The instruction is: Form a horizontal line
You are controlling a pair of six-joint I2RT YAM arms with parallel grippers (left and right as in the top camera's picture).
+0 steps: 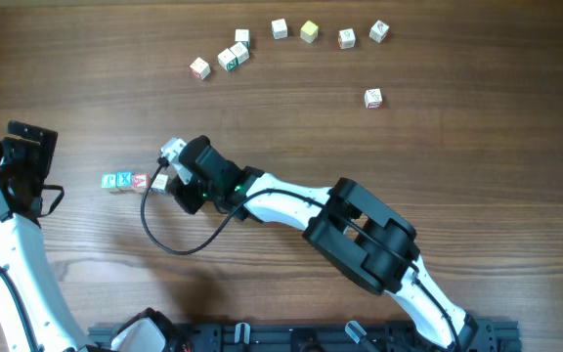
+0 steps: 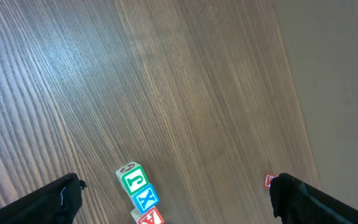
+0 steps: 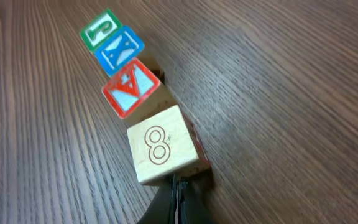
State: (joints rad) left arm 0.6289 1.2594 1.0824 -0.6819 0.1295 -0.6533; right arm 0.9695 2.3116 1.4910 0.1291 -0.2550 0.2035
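**Wooden table** (image 1: 438,147), overhead view, grain running side to side.

**Right arm** (image 1: 360,230): white w/ black joints. It extends from the near edge across the ctr into the left half. A black cable (image 1: 164,230) loops below its wrist.

**Left arm** (image 1: 8,244): at the far left edge, apart from the cubes.

**Left gripper** (image 2: 176,183): jaws spread wide w/ nothing btw them, hanging over bare wood. One end of the row shows at the bottom of its view.

**Right gripper** (image 3: 176,186): jaws pressed fully together, clasping nothing. The tips sit at the near face of the "8" cube (image 3: 163,146), prob. touching it, though the contact point is hidden under the cube's edge.

**Horizontal line** (image 1: 133,181): lies left of ctr, directly off the right gripper. It has four cubes edge to edge: green, blue, red, then the plain "8" cube, which is turned slightly.

**Loose cubes** (image 1: 309,31): scattered along the far side, well apart from the row. Two of them touch.
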